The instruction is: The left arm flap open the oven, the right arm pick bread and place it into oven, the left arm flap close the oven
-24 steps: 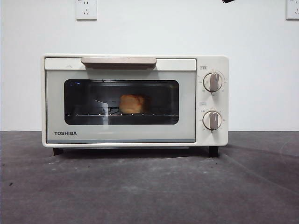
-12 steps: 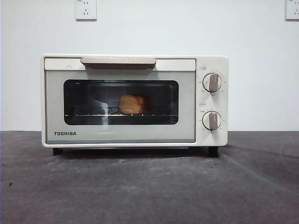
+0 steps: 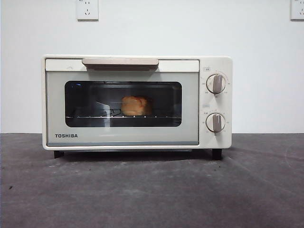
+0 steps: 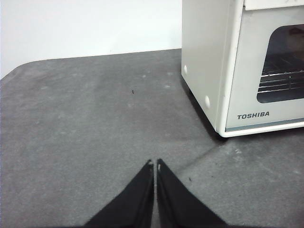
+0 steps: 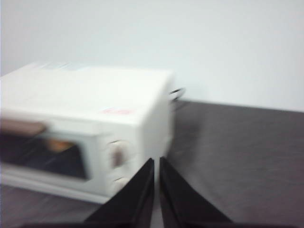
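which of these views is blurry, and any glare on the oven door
Right wrist view: smeared all over, the oven soft, with only the right gripper fairly crisp. Left wrist view: sharp, logo readable. Front view: sharp, faint pale reflections on the door glass, yet the bread shows clearly.

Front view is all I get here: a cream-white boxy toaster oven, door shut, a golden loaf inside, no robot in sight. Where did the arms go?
Observer: The left gripper hangs over the dark grey table, off the cream-white boxy toaster oven's bare side wall, jaws shut, holding nothing.
Operator: And the other one?
Observer: The right gripper sits out past the oven's end with the two round knobs, jaws shut, also empty.
Operator: Anything behind the oven?
Observer: The blurred right wrist view shows a dark cable at its back corner.
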Tool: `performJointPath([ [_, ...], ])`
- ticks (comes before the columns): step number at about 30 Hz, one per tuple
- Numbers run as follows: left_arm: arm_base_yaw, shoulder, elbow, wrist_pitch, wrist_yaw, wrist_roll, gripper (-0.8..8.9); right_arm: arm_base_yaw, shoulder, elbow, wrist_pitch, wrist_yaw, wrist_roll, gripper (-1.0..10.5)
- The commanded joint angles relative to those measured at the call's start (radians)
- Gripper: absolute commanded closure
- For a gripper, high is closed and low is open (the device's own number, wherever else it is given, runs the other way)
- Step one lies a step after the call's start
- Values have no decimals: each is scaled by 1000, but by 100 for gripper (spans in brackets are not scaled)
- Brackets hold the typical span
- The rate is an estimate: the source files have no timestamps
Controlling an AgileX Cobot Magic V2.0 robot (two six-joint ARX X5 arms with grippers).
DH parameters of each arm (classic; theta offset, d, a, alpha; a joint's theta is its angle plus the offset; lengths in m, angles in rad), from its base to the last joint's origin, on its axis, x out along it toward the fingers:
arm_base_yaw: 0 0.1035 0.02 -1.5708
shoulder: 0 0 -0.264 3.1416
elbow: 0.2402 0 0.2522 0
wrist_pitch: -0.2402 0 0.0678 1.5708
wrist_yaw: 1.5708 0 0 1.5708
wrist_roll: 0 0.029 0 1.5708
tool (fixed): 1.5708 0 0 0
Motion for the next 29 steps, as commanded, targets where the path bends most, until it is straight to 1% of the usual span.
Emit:
performJointPath([
  [1, 2, -2, -21, -3, -2, -1, 797, -80, -76, -86, 72, 0, -12, 933],
  [5, 2, -2, -21, -3, -2, -1, 797, -156, -178, -212, 158, 6, -11, 933],
  [9, 2, -2, -21, -3, -2, -1, 797, -185, -258, -311, 190, 7, -11, 933],
  [14, 2, -2, -21, -3, -2, -1, 797, -193, -332, -418, 214, 7, -7, 933],
  [19, 2, -2, -21, -3, -2, -1, 797, -193, -373, -487, 213, 8, -3, 933],
  [22, 2, -2, -21, -3, -2, -1, 797, -193, -375, -516, 213, 20, -2, 933],
  [26, 2, -2, -21, -3, -2, -1, 797, -193, -375, -554, 211, 37, 26, 933],
  [29, 2, -2, -21, -3, -2, -1, 797, -193, -375, -554, 162, 56, 31, 933],
])
